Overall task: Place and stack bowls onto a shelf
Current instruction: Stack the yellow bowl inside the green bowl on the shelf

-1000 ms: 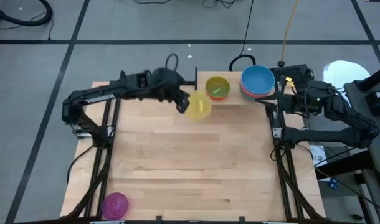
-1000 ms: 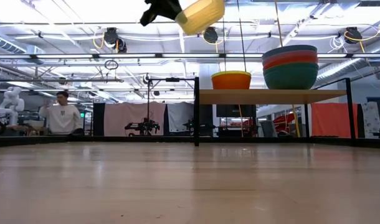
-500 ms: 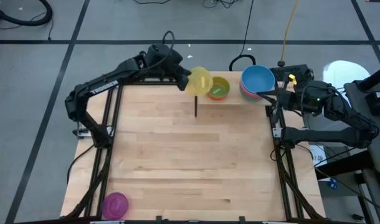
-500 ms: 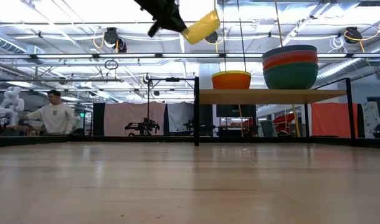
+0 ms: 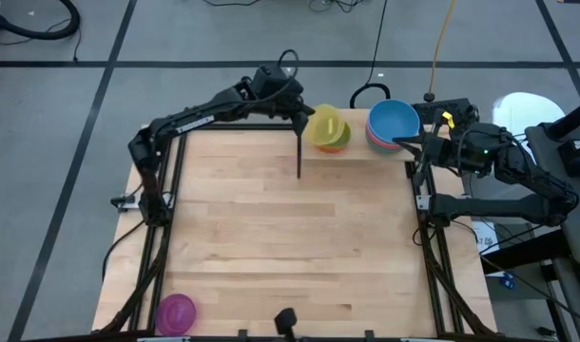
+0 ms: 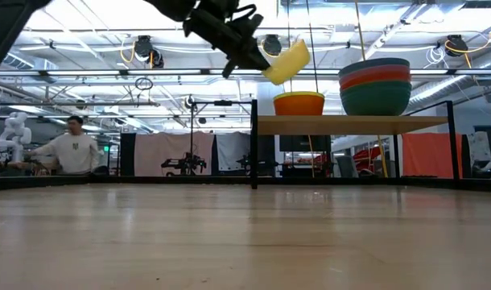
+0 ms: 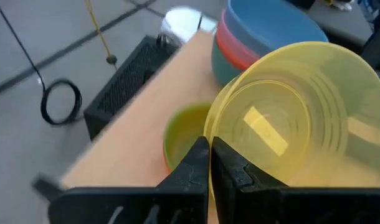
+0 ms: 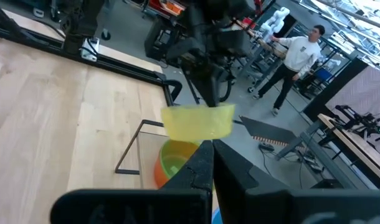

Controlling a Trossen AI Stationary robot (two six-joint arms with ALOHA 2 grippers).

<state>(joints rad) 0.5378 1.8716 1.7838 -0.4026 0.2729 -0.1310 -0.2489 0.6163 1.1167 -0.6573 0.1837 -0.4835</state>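
Since a second ago I've carried the yellow bowl (image 5: 325, 124) from beside the shelf (image 6: 352, 124) to above the green bowl (image 7: 180, 132) nested in the orange bowl (image 6: 299, 104). It's translucent, tilted, its rim clenched in my left claw (image 6: 257, 66). Stacking step: next I judge it needs levelling, then lowering. The right claw (image 5: 411, 142), fingers pressed together, waits beside the blue-topped stack (image 5: 394, 124). A purple bowl (image 5: 175, 313) remains on the bench (image 5: 290, 247).

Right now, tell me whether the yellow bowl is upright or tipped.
Tipped. The yellow bowl hangs slanted from the left gripper above the green bowl, its opening facing the wrist camera.
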